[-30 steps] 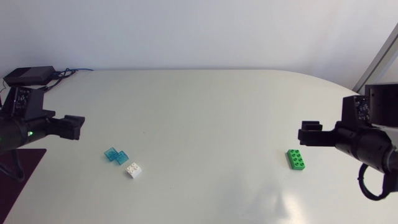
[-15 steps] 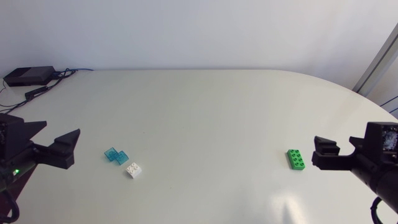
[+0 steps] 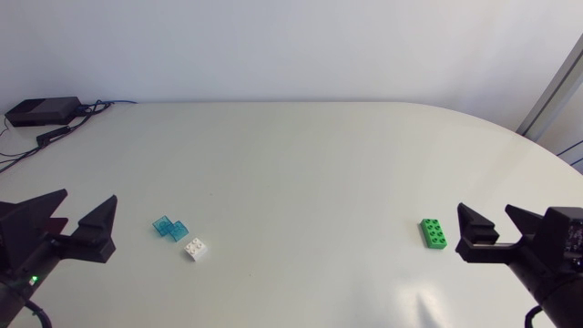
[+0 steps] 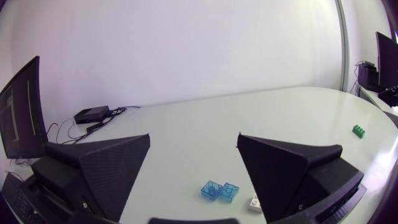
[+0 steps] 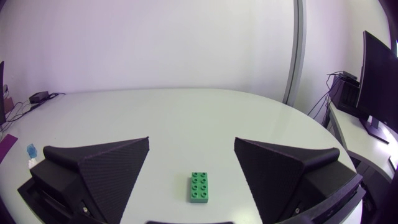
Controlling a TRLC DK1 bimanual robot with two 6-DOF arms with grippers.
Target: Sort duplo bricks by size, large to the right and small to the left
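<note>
Looking sorted: large green brick (image 3: pixel 434 233) right; small teal bricks (image 3: pixel 170 227), white brick (image 3: pixel 195 248) left. Left gripper (image 3: pixel 88 197), right gripper (image 3: pixel 485 210): fingers apart, empty.

Both my arms pull back toward the table's near edge. My left gripper (image 3: pixel 88 197) and right gripper (image 3: pixel 485 210) stay at about the same height, their fingers spread wide apart.

Lab — white table (image 3: pixel 291 164), cabled black box (image 3: pixel 41 111)
</note>
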